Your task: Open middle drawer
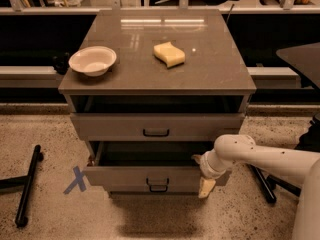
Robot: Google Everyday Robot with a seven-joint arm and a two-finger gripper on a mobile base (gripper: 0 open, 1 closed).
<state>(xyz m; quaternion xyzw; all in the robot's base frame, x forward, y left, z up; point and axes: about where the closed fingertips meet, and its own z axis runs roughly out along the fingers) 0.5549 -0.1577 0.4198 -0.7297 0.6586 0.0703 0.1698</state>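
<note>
The grey cabinet has several drawers. The middle drawer [125, 175] is pulled out well past the one above it, showing a dark inside, and has a small black bar handle [157, 182] at its centre. My gripper [204, 176] is at the right end of this drawer's front panel, low and close against it, with my white arm reaching in from the right. The drawer above [115, 126] stands slightly out, its black handle [156, 132] at centre.
On the cabinet top [215, 69] sit a white bowl [92, 60] at the left and a yellow sponge [169, 54] near the middle. A blue tape X [76, 179] and a black bar [27, 184] lie on the floor at the left. Black legs [262, 184] stand at the right.
</note>
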